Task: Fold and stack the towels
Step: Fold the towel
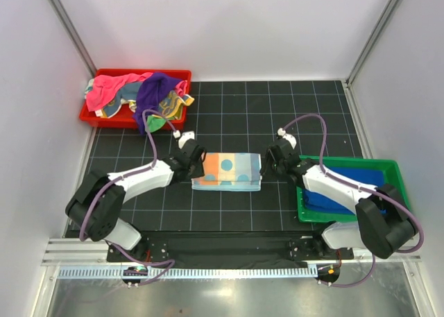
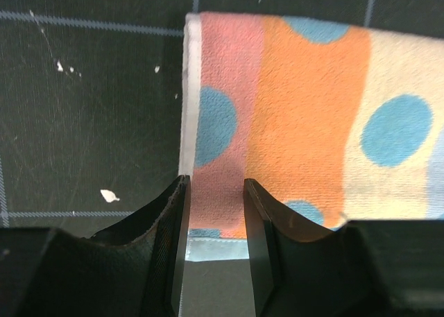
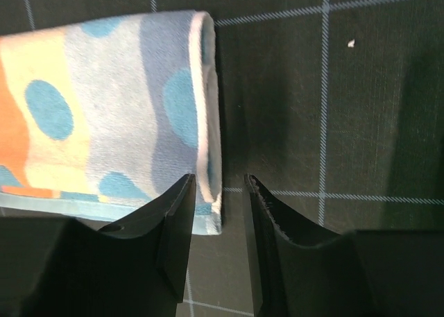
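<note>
Lying lengthwise between left tool (image 2: 215,183) and right tool (image 3: 218,178) — folded polka-dot towel (image 1: 226,170), one short end just ahead of each; both tools parted, clamping nothing.

Table (image 1: 277,116): towel (image 1: 227,170), red tray (image 1: 94,117), green tray (image 1: 340,161), perhaps lint (image 2: 109,195)

Open desk (image 1: 277,116) lies behind and in front of the folded towel (image 1: 227,170). The red tray (image 1: 94,117) blocks the far left corner, the green tray (image 1: 361,160) blocks the right side, and the side walls (image 1: 28,88) hem in both edges.
</note>
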### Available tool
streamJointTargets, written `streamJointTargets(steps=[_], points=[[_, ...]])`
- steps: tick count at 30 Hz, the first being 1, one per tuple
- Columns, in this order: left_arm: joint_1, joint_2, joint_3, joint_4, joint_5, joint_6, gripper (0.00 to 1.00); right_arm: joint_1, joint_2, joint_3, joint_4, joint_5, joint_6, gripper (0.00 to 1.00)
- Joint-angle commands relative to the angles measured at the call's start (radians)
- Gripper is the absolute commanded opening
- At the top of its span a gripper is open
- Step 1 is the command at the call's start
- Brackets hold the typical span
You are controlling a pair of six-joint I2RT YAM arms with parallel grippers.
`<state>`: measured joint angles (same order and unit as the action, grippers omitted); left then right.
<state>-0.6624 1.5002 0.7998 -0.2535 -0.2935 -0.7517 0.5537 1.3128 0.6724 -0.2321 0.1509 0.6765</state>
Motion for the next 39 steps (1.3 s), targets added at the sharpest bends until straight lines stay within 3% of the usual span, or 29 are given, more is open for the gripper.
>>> streamJointTargets(steps=[1, 6, 15, 24, 39], points=[[-0.012, 0.015, -0.025, -0.02, -0.041, -0.017, 0.4, 0.008, -0.015, -0.022, 0.03, 0.004, 0.005, 0.41], [-0.026, -0.009, -0.045, -0.021, -0.049, -0.023, 0.4, 0.022, -0.006, -0.037, 0.048, -0.005, 0.017, 0.41], [-0.026, -0.035, -0.025, -0.064, -0.07, -0.009, 0.42, 0.034, -0.049, -0.042, 0.033, 0.01, 0.026, 0.33], [-0.026, -0.032, 0.024, -0.086, -0.065, 0.005, 0.45, 0.037, -0.06, -0.014, 0.033, 0.007, 0.026, 0.41], [-0.026, 0.017, 0.038, -0.102, -0.064, -0.017, 0.43, 0.046, 0.026, -0.037, 0.091, -0.002, 0.043, 0.42]])
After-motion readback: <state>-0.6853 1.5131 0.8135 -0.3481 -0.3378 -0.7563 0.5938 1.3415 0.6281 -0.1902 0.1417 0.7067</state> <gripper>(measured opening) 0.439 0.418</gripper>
